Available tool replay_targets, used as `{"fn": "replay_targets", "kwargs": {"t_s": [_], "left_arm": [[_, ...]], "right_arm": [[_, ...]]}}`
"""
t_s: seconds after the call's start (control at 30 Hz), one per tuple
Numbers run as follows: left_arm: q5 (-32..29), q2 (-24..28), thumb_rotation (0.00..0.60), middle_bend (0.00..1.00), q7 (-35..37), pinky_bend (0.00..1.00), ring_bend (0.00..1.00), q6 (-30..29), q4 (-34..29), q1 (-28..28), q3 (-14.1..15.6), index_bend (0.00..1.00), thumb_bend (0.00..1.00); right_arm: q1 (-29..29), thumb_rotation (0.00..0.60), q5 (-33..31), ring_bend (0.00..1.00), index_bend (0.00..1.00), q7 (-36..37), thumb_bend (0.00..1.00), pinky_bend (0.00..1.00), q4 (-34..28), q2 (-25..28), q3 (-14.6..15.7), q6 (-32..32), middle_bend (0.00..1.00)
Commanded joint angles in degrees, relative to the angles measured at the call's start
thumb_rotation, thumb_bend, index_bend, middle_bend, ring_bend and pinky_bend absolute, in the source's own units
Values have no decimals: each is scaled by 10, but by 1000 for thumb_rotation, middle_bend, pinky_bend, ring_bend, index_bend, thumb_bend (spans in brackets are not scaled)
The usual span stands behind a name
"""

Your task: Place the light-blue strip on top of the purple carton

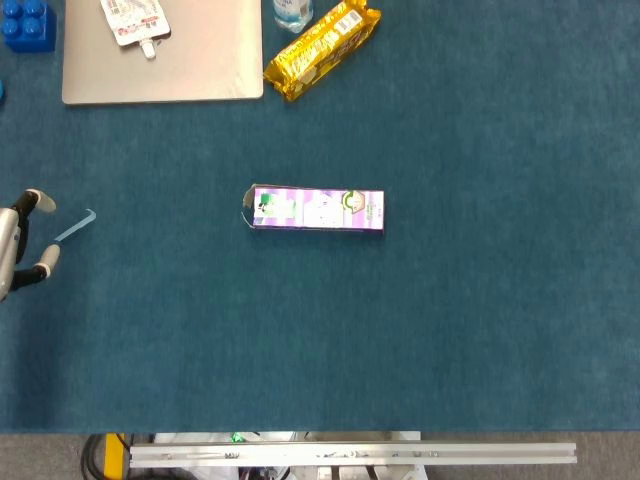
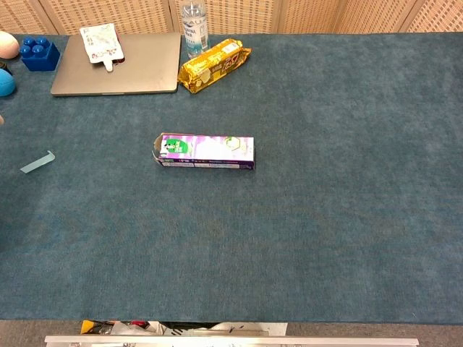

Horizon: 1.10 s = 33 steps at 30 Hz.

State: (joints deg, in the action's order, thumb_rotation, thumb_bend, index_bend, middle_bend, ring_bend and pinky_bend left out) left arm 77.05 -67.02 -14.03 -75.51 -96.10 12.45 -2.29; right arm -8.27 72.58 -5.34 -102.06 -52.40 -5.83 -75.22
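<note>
With fingers apart and nothing in its grasp, the robot's left hand (image 1: pixel 22 245) waits just beside the light-blue strip (image 1: pixel 76 227), well left of the purple carton (image 1: pixel 317 210), where the thin, flat piece could easily slide away under a clumsy pinch.

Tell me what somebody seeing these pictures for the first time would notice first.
Probably the purple carton, lying flat alone mid-table on the blue cloth. Next, the shiny yellow snack packet at the far edge beside a grey laptop. Far left, the small light-blue strip lies on the cloth just off the fingers of the left hand, untouched.
</note>
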Motion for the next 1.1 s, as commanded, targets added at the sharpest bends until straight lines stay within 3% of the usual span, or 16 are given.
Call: {"fn": "replay_targets", "kwargs": {"t_s": [0.03, 0.43, 0.7, 1.1], "left_arm": [[-9, 0, 600, 850, -8, 993, 883, 3, -3, 2, -4, 365, 265], [-73, -19, 600, 883, -72, 1000, 908, 28, -35, 23, -26, 371, 265], [-181, -50, 600, 899, -161, 1000, 921, 40, -70, 51, -52, 365, 265], [-331, -138, 600, 921, -276, 1000, 942, -20, -66, 88, -88, 364, 265]], "right_arm": [[-3, 600, -1, 301, 0, -2, 266, 317, 1, 0, -1, 3, 377], [-29, 600, 6, 307, 0, 2, 266, 317, 11, -4, -12, 29, 379], [-38, 600, 5, 317, 0, 15, 266, 317, 29, -9, -13, 43, 390], [-36, 600, 11, 331, 0, 39, 266, 317, 49, -12, -9, 44, 400]]}}
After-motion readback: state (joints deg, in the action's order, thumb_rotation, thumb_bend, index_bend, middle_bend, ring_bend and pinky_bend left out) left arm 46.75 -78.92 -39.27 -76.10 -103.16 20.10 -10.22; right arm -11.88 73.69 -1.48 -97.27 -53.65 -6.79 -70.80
